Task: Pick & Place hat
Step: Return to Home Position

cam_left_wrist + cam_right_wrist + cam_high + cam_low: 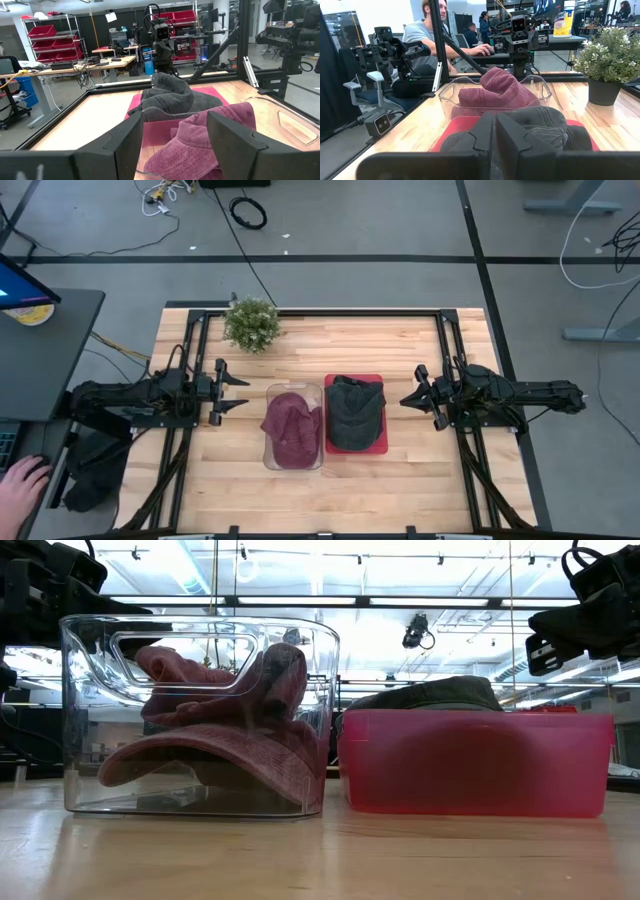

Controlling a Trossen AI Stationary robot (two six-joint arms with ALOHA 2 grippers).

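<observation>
Hats sorted: red caps (290,425) in clear bin (294,387) centre frame, black cap (355,410) in red bin (381,447) just right. We'd retreat slow, high over both; left pincer (240,392) mid-left, spread apart; right pincer (408,397) mid-right, closed together, both empty.

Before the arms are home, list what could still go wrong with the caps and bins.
1. The black cap mounds above the rim of the red bin, beside the right gripper; a bump might spill it.
2. The red caps fill the transparent bin nearly to its rim, and the left gripper, fingers open, points at it from close by; a stray sweep might snag one.
</observation>
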